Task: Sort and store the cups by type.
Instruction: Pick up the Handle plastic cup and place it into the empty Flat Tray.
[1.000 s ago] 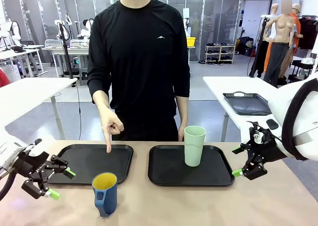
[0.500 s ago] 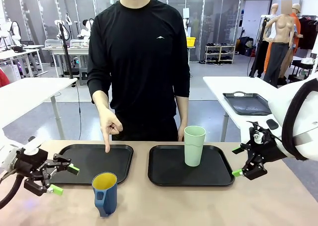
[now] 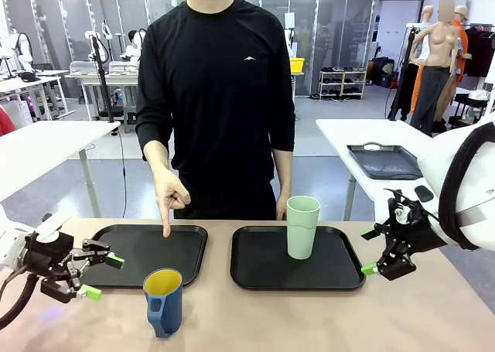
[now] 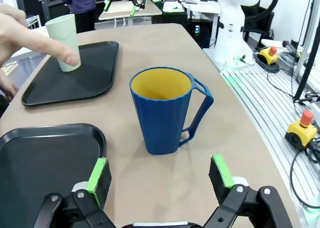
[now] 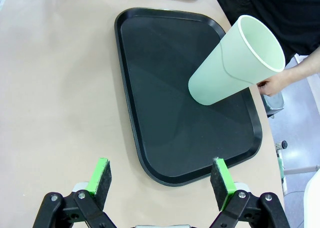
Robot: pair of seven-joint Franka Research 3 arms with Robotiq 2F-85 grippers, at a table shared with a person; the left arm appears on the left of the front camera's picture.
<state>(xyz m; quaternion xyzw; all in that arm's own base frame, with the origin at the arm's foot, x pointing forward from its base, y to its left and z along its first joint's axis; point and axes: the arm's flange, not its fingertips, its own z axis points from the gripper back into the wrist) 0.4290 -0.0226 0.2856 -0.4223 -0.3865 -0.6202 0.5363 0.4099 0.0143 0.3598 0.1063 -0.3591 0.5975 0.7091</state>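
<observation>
The dark blue mug [image 3: 163, 302] with a yellow inside stands on the bare table in front of the left tray [image 3: 131, 253]; in the left wrist view the mug [image 4: 166, 112] stands upright ahead of the fingers, handle to the right. My left gripper [image 3: 101, 275] is open, to the mug's left. The mint-green tumbler [image 3: 302, 227] stands upright on the right tray [image 3: 263, 271]; it appears as a tumbler [image 5: 234, 61] on the tray [image 5: 150, 87] in the right wrist view. My right gripper [image 3: 368, 251] is open beside that tray's right edge.
A person stands at the far side, one hand [image 3: 169, 194] pointing a finger down at the left tray's far edge; the other hand [image 5: 272, 82] rests behind the tumbler. Bare tabletop lies in front of both trays.
My left gripper has risen slightly and shifted right toward the mug. The right arm, both cups and the pointing hand have stayed put.
</observation>
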